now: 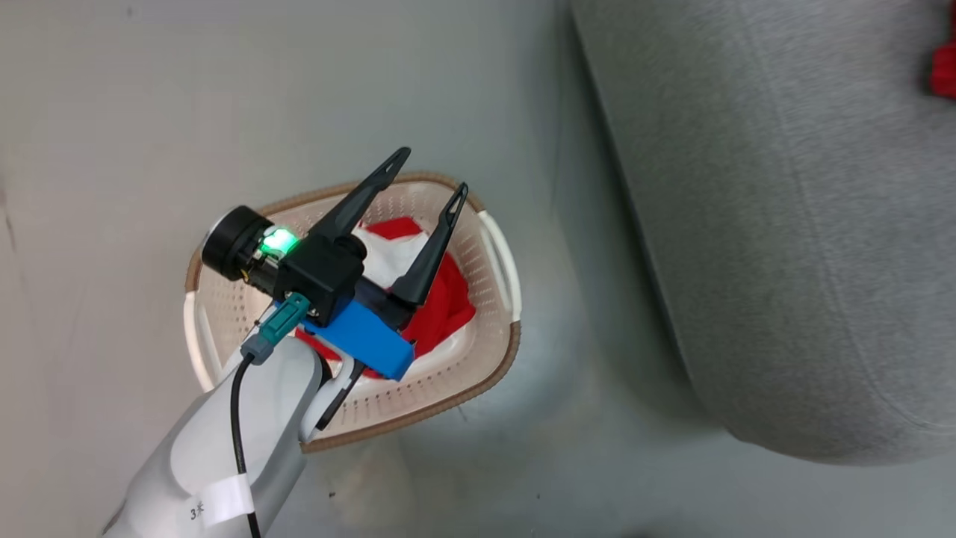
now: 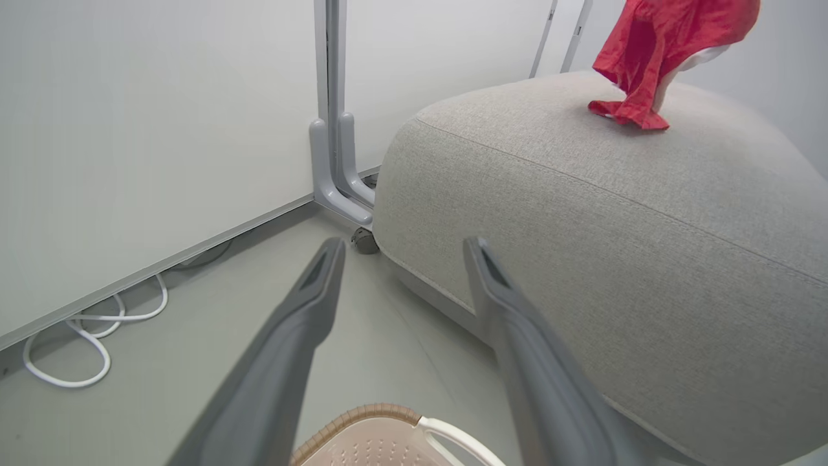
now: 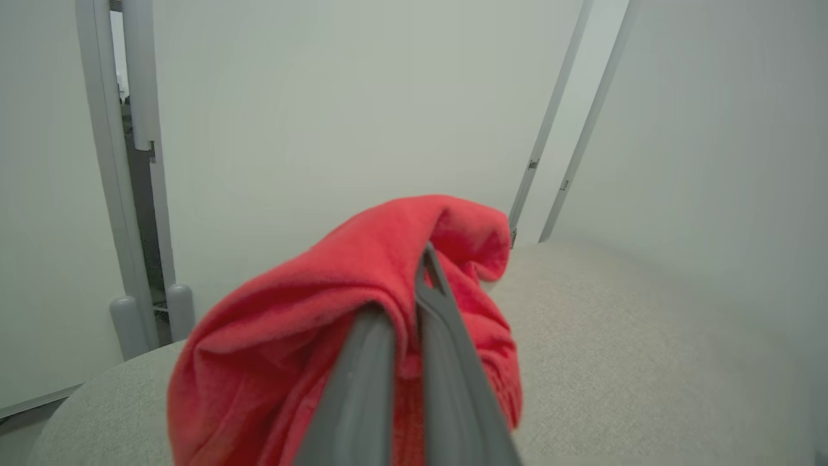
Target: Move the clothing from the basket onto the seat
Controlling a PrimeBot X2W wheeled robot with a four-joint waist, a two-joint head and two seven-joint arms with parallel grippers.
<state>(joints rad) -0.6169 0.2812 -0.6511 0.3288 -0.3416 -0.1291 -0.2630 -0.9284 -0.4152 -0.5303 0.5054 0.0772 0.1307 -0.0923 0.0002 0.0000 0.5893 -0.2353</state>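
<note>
**Entry: one piece over the seat, one in the basket**

Clothing, piece 1: red garment, pinched between the fingers of my right gripper, which is clamped tight on a fold of it. Cloth bunches over both fingers. From the left wrist camera the red garment hangs above the seat, with a sliver of white at one edge. Its lowest end appears to touch the cushion top.

Clothing, piece 2: red-and-white garment, crumpled on the bottom of the basket.

Basket stands on the grey floor, beside the seat but apart from it.

My left gripper hangs over the basket, fingers spread wide, nothing between them, clear of the cloth below. Its own camera looks past the basket rim toward the seat's side.

Surroundings: pale partition panels, a grey post foot, and a white cable looped on the floor along the panel's base.
</note>
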